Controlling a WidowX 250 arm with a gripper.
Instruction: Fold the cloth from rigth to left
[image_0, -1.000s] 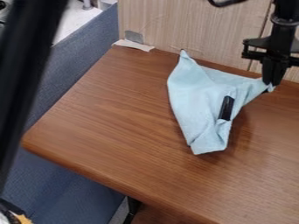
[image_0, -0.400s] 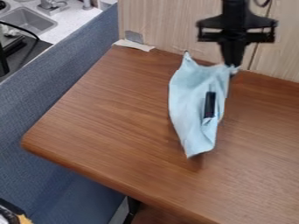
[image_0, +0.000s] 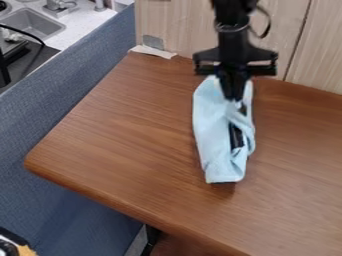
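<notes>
Camera view: the gripper (image_0: 234, 98) hung down from the top edge, right of the middle, with its wide crossbar over the far edge of the table (image_0: 120, 135) and its fingers pointing down at the cloth (image_0: 217, 135). The fingers were close together, pinching the cloth in its upper part, below its top end. The cloth was pale blue and lay on the table, bunched into a long, narrow shape that ran from under the gripper towards the near side. Most of it lay below the fingertips in the view. Its upper left part rose beside the fingers, on the view's left, and a thinner strip showed just beside them on the view's right. Folds ran down from the pinched part, and the right side was more creased than the left. A black patch (image_0: 236, 137) showed on the cloth, below the fingertips and towards its right edge. The short lower end of the cloth was almost straight, with a dark shadow just under it on the wood

Behind the table stood a pale wood panel (image_0: 334, 50), with a piece of grey tape (image_0: 152, 42) on it near its left end. A white strip (image_0: 153, 51) lay at the table's far left corner, well apart from the cloth. Along the table's left side ran a blue partition (image_0: 87, 95), and beyond it a sink (image_0: 37, 24) was set in a speckled counter (image_0: 83, 25)
</notes>
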